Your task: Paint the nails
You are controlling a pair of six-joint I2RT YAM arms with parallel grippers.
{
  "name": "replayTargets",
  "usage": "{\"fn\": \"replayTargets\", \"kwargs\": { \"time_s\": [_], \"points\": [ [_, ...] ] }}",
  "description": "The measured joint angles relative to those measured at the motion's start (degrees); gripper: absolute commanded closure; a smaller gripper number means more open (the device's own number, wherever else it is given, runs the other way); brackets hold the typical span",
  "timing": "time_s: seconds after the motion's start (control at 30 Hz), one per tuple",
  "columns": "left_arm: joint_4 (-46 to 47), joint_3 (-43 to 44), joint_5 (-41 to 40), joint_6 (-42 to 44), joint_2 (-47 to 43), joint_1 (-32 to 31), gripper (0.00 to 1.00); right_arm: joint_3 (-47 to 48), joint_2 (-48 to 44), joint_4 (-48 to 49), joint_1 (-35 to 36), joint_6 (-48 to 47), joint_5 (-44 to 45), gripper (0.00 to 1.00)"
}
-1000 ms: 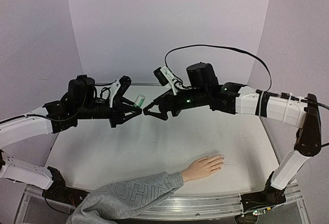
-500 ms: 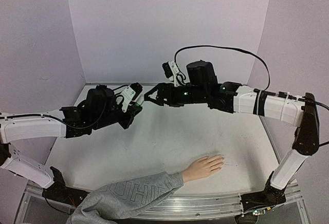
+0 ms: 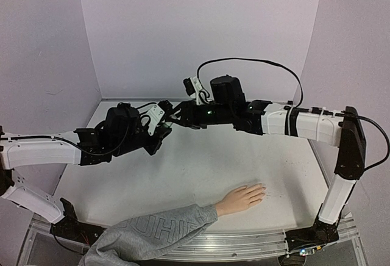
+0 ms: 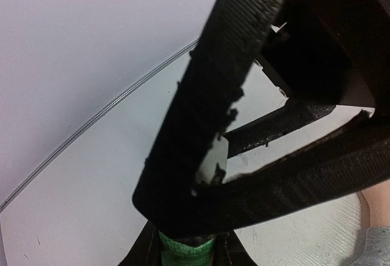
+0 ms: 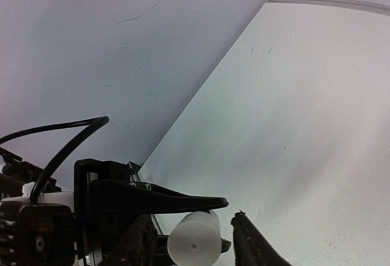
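Observation:
The flesh-coloured mannequin hand (image 3: 241, 199) lies palm down near the table's front edge, and its nails (image 3: 262, 188) are too small to make out. Both grippers meet in the air above the table's back middle, far from the hand. My left gripper (image 3: 162, 125) (image 4: 186, 241) is shut on a small green bottle (image 4: 186, 249). The bottle's white cap (image 5: 194, 241) (image 4: 213, 162) points into my right gripper (image 3: 173, 118) (image 5: 192, 229). Its jaws stand narrowly on either side of the cap, with a thin gap showing at the right finger (image 5: 250, 241).
A grey sweatshirt sleeve (image 3: 152, 232) runs from the hand to the front left edge. A black cable (image 3: 250, 61) loops above the right arm. Lilac walls close the table at the back and sides. A metal rail (image 3: 244, 244) lines the front.
My left arm carried the bottle slightly right. My right gripper moved left onto the cap, and its jaws narrowed from wide open to close around it.

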Motion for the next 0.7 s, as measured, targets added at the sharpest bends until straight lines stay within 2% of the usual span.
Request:
{"fn": "replayTargets", "kwargs": {
  "time_s": [0.1, 0.17, 0.2, 0.23, 0.3, 0.37, 0.6, 0.7],
  "points": [
    [0.1, 0.0, 0.5, 0.0, 0.0, 0.0, 1.0, 0.1, 0.0, 0.6, 0.0, -0.1, -0.8, 0.77],
    [0.2, 0.1, 1.2, -0.1, 0.0, 0.0, 1.0, 0.0, 0.0, 0.8, -0.2, -0.4, -1.0, 0.88],
    [0.1, 0.1, 1.5, -0.2, 0.0, 0.0, 1.0, -0.1, 0.0, 0.9, -0.4, -0.8, -1.5, 0.98],
    [0.1, 0.2, 1.9, -0.3, 0.0, 0.1, 1.0, -0.2, 0.0, 1.0, -0.5, -1.6, -1.9, 1.0],
    [-0.5, 0.2, 4.2, -0.7, -0.4, 0.6, 1.0, -0.5, 0.0, 1.3, -0.8, -3.8, -3.7, 1.0],
    [-1.6, 0.2, 10.1, -1.3, -1.1, 1.9, 1.0, -1.6, -0.3, 2.0, -1.3, -8.7, -7.2, 1.0],
    [-3.9, 0.2, 45.4, -4.3, -1.9, 7.9, 1.0, -8.3, -5.3, 2.1, -3.2, -32.1, -26.9, 1.0],
    [-3.7, 0.2, 54.2, -4.9, -1.9, 8.8, 1.0, -8.5, -5.7, 1.5, -3.2, -37.6, -32.9, 0.99]
  ]
}}
